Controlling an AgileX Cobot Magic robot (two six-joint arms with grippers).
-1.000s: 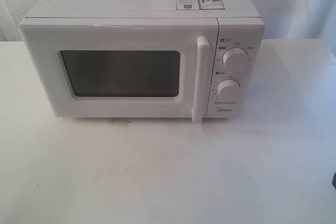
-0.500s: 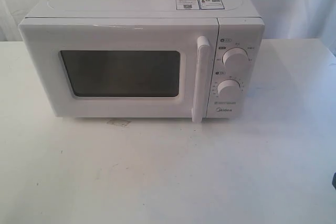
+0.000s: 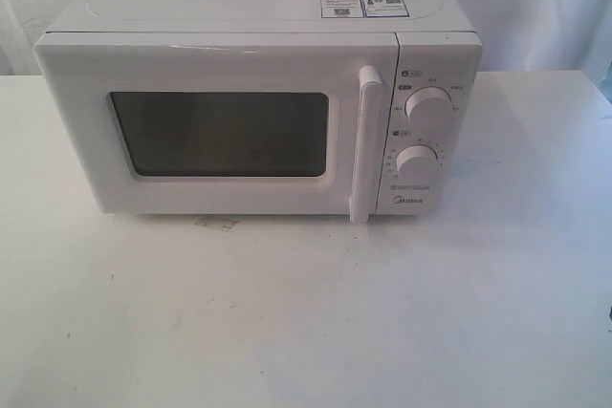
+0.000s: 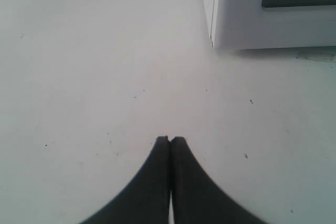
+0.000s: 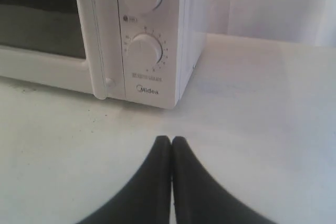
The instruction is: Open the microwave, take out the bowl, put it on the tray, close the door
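Observation:
The white microwave (image 3: 258, 54) stands at the back middle of the table. Its door (image 3: 220, 69) is closed, with the dark window (image 3: 220, 134) and the vertical bar handle (image 3: 367, 145). Nothing shows through the window, so the bowl is hidden. No tray is in view. Neither gripper shows in the exterior view. My left gripper (image 4: 169, 139) is shut and empty above the table, short of the microwave's corner (image 4: 247, 24). My right gripper (image 5: 171, 139) is shut and empty, facing the control panel's lower dial (image 5: 145, 50) and the handle (image 5: 100, 35).
The white table (image 3: 306, 312) spreads in front of the microwave, with a faint stain (image 3: 216, 223) near the oven's front edge. White cloth hangs behind. Two stickers (image 3: 363, 4) lie on the oven's top.
A small dark part at the right edge of the exterior view has slipped almost out of sight. The microwave and its door have not moved.

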